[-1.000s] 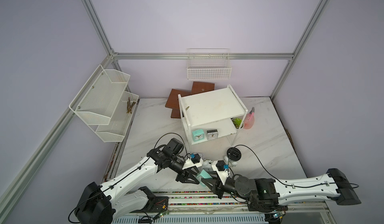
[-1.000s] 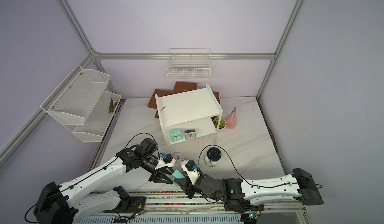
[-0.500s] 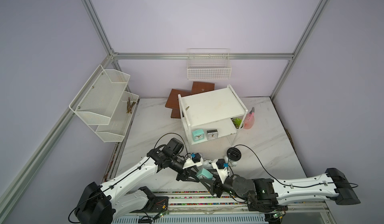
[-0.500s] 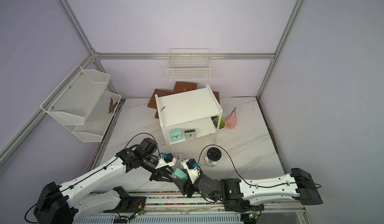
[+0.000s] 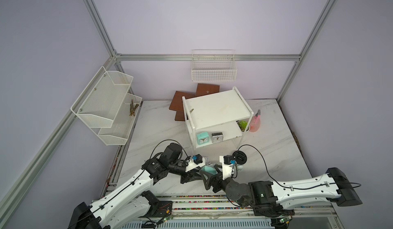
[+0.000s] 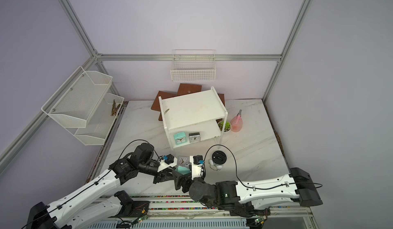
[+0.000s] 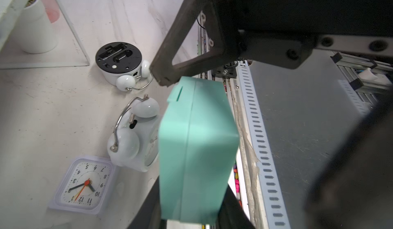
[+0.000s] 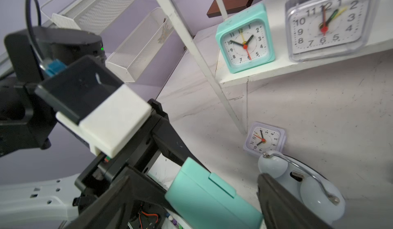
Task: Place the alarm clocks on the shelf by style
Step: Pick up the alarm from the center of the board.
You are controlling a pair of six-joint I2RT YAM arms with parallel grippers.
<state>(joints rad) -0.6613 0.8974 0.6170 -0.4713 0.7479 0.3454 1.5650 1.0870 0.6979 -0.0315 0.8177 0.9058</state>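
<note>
Table (image 5: 161, 121): white marble; lilac walls (image 5: 212, 25), aluminium frame (image 5: 208, 57). The shelf (image 5: 214, 108) stands mid-table, its lower board carrying a mint clock (image 5: 202, 138) and a grey clock (image 5: 217, 137).

Loose in front of it:
- a second grey clock (image 6: 182, 159), lying flat
- a bell clock (image 5: 239, 156), face down
- the other bell clock (image 7: 136, 136)

Above the table, a second mint clock (image 5: 209, 170) is pinched by the left gripper (image 5: 203, 173). The right gripper (image 8: 197, 179) has its jaws spread and straddles this clock; contact unclear.

L hand (image 7: 191, 192) clamped, R hand (image 8: 195, 181) agape
</note>
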